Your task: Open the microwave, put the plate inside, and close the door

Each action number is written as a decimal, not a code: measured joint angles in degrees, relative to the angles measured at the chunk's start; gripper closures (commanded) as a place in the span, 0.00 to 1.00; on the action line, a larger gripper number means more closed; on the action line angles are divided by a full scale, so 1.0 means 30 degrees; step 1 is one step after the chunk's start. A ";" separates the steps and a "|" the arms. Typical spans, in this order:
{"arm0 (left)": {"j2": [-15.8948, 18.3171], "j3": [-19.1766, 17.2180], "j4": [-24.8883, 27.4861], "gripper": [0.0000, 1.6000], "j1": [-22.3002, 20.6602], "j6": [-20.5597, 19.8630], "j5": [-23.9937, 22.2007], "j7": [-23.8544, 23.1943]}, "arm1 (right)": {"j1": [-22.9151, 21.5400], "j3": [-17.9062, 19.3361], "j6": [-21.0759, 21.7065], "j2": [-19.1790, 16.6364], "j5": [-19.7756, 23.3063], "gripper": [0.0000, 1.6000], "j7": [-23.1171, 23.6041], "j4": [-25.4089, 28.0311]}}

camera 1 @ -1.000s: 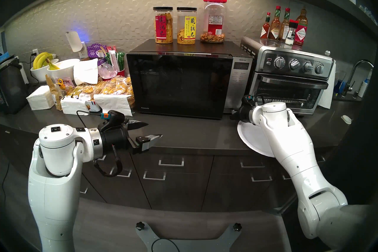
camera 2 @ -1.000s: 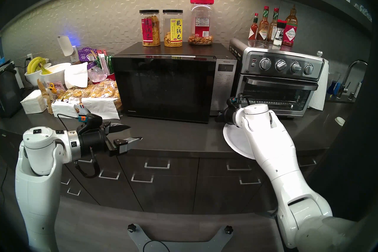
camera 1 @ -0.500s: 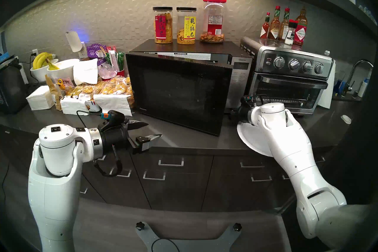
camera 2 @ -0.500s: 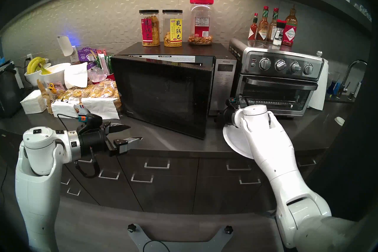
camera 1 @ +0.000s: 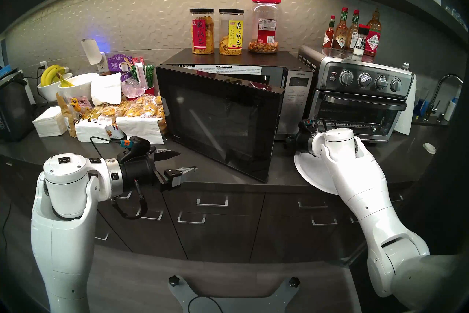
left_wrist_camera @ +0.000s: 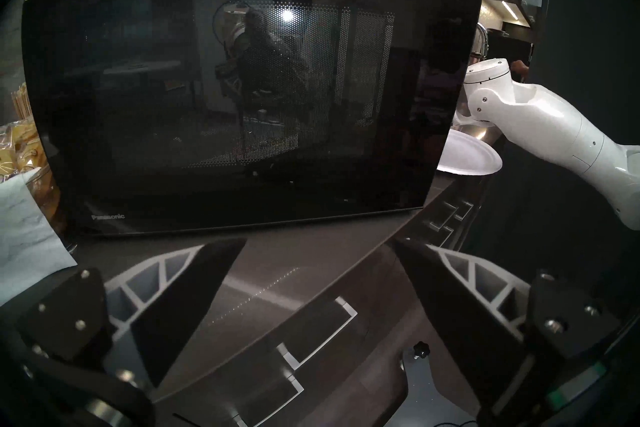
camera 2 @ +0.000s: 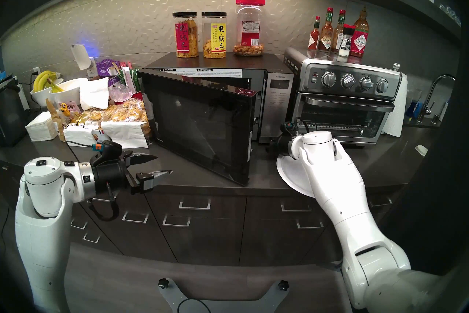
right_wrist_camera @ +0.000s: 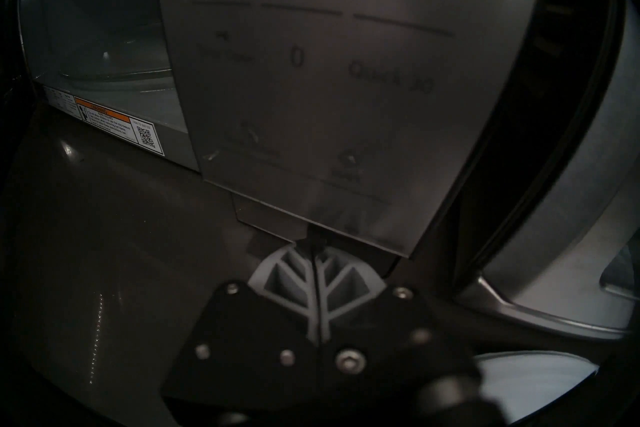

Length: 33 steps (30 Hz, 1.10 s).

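**The microwave door is partly open**

The black microwave [camera 1: 294,91] sits on the dark table [camera 1: 228,177]. Its glass door [camera 1: 220,119] hangs on its left side and stands partly open, with the right edge swung out toward the robot. You can see a bit of the inside behind it.

The white plate [camera 1: 314,172] lies flat on the table, to the right of the door and in front of the silver toaster oven [camera 1: 360,101]. It sticks out a little over the table's front edge. The right arm is above it.

The right claw [right_wrist_camera: 313,242] has its two fingers pressed together, with nothing between them. Its tips are right at the bottom of the silver keypad [right_wrist_camera: 311,86].

The left claw [camera 1: 184,161] has its fingers wide apart and holds nothing. It is above the table, left of the door and not touching it
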<state>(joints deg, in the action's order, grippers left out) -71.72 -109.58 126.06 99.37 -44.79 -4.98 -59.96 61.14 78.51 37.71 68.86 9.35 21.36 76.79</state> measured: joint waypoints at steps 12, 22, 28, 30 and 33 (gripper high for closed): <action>0.0429 -0.1574 0.1205 0.00 0.1450 -0.0382 -0.0330 0.0267 | 0.0017 0.0154 -0.0022 0.0094 -0.0215 1.00 0.0210 -0.0033; 0.0481 -0.3855 0.2598 0.00 0.3124 -0.0041 -0.1169 0.0081 | 0.0030 0.0285 -0.0021 0.0175 -0.0404 1.00 0.0386 -0.0044; 0.0282 -0.5437 0.3196 0.00 0.4337 0.0584 -0.1573 -0.0490 | 0.0061 0.0361 -0.0018 0.0221 -0.0507 1.00 0.0459 -0.0025; 0.0121 -0.5973 0.3353 0.00 0.4750 0.0855 -0.1705 -0.0743 | 0.0078 0.0384 -0.0017 0.0238 -0.0543 1.00 0.0472 -0.0009; -0.0114 -0.6771 0.3555 0.00 0.5352 0.1290 -0.1794 -0.1170 | 0.0102 0.0411 -0.0016 0.0263 -0.0602 1.00 0.0480 0.0022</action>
<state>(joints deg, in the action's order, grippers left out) -72.07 -129.90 136.72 115.42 -40.92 -10.36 -63.46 61.45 79.74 37.67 69.65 7.54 22.80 76.85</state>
